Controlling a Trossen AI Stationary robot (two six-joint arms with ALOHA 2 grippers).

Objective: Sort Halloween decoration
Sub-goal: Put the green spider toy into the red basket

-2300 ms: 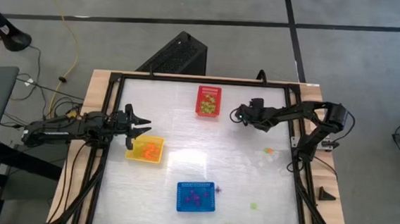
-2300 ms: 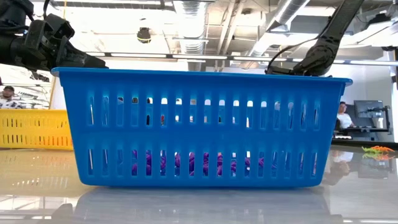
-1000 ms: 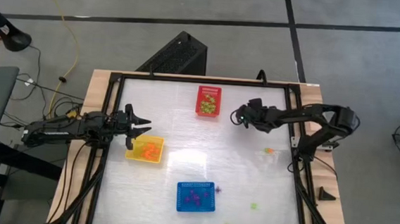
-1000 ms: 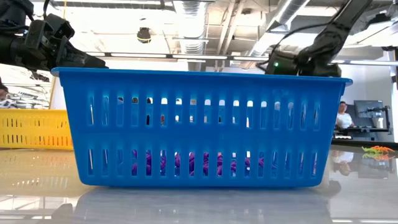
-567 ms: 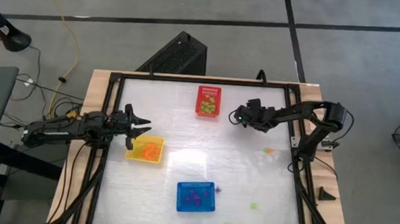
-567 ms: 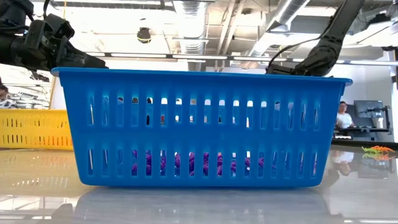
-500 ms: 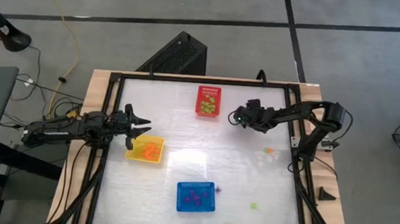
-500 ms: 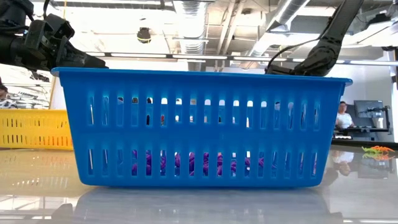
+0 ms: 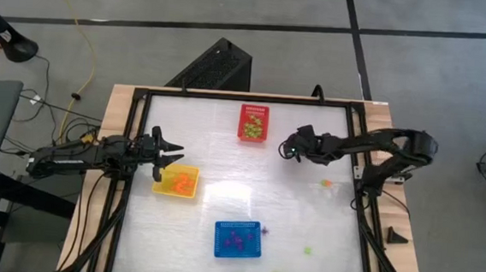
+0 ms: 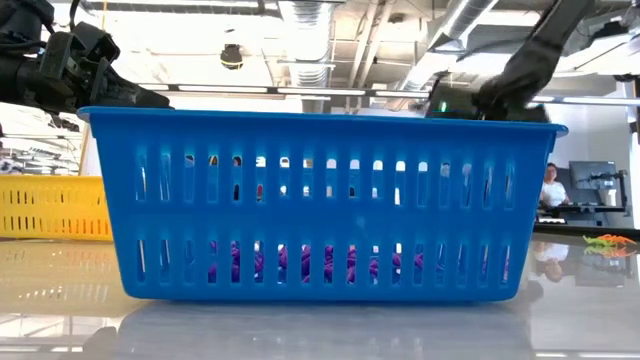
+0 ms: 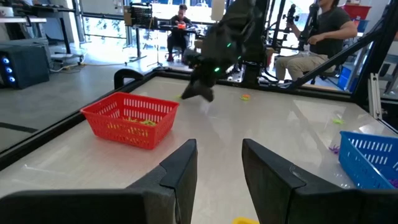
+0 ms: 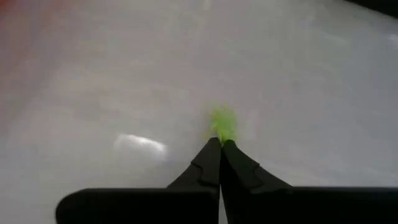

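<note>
The Halloween decoration is spread in several places. One light green trinket [image 12: 222, 123] sits right at the tip of the right end effector [image 9: 285, 146], whose two fingers [image 12: 236, 169] are pressed together — clenched on it, or at least touching it, just above the pale surface [image 9: 222, 194]. This end effector hangs a little to the side of the red basket [image 9: 253, 123], which already holds light green pieces.

The left end effector [image 9: 173, 159] hovers over the far edge of the yellow basket [image 9: 177, 182], fingers apart and holding nothing. Orange trinkets [image 9: 180, 181] lie in the basket just under it.

Farther from both end effectors, the blue basket [image 9: 237, 238] keeps the purple pieces [image 10: 300, 262], and one purple trinket [image 9: 264, 231] lies just outside its corner. On the right arm's side of the surface, an orange trinket [image 9: 327, 183] rests loose, well apart from the right end effector, and two green trinkets [image 9: 308, 250] lie near the front edge.

People sit at desks in the room behind — one person [image 11: 320, 31] in a dark shirt.
</note>
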